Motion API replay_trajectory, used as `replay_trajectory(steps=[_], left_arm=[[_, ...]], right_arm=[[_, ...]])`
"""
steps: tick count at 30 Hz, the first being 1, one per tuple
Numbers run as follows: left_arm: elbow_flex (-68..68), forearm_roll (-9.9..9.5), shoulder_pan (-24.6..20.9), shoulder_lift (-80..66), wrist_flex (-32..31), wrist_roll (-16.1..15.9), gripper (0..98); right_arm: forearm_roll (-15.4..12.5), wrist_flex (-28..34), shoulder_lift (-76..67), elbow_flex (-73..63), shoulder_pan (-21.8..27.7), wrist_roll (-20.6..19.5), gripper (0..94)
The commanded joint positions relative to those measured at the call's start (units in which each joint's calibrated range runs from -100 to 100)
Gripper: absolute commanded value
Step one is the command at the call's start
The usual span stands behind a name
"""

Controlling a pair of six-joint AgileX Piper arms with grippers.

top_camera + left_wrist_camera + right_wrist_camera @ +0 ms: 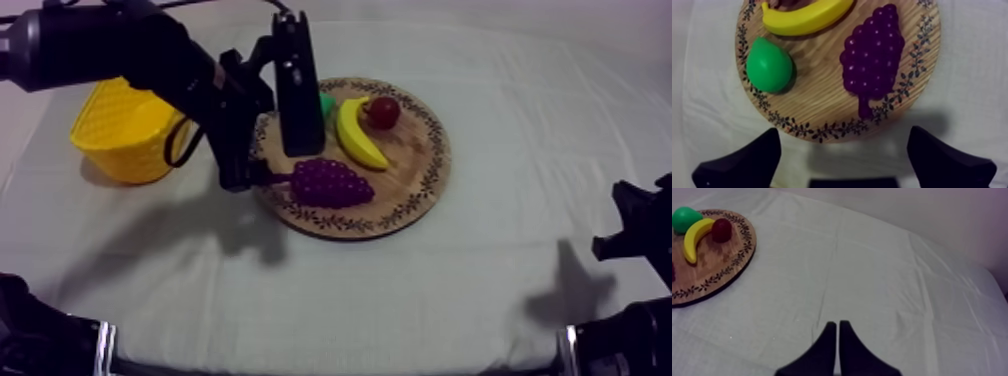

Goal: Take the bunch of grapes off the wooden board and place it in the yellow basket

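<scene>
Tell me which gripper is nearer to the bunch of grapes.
Left. The left gripper hangs open just off the stem end of the bunch of grapes; the right gripper sits shut, far off over cloth.

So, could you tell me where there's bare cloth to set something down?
Bare cloth: between the board and the right gripper, and in front of the board. Crowded: the board (grapes, banana, pear, small red fruit) and, between basket and board, the left gripper.

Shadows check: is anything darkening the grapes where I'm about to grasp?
Top view: the shadow of the left arm falls on the cloth beside the board, at its near-left edge; the bunch of grapes is lit. Left wrist view: soft shadow on the cloth between the open left gripper and the board's rim, no glare on the grapes. Right wrist view: cloth evenly lit.
</scene>
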Motion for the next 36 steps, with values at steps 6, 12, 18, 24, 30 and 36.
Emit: replay_trajectory(steps=[6, 12, 18, 24, 30, 36], left_arm=[[-3.4, -0.83, 1.6, 6.5, -1.1, 1.1, 96.8], [-5.8, -1.72, 2.9, 12.7, -3.9, 3.0, 96.5], [-8.7, -1.95, 3.2, 17.8, -4.7, 4.3, 96.2], [-14.5, -2.14, 3.7, 22.6, -0.3, 5.0, 96.1], [-19.6, -2.05, 3.8, 26.2, 4.7, 5.3, 96.3], [-22.5, -2.02, 4.1, 28.4, 7.9, 5.5, 96.2]], right_arm=[[0.0, 0.0, 0.0, 0.0, 0.0, 0.0, 0.3], [0.0, 0.0, 0.0, 0.0, 0.0, 0.0, 0.3], [0.0, 0.0, 0.0, 0.0, 0.0, 0.0, 0.3], [0.0, 0.0, 0.0, 0.0, 0.0, 0.0, 0.3], [0.0, 0.0, 0.0, 0.0, 0.0, 0.0, 0.3], [0.0, 0.0, 0.0, 0.0, 0.0, 0.0, 0.3]])
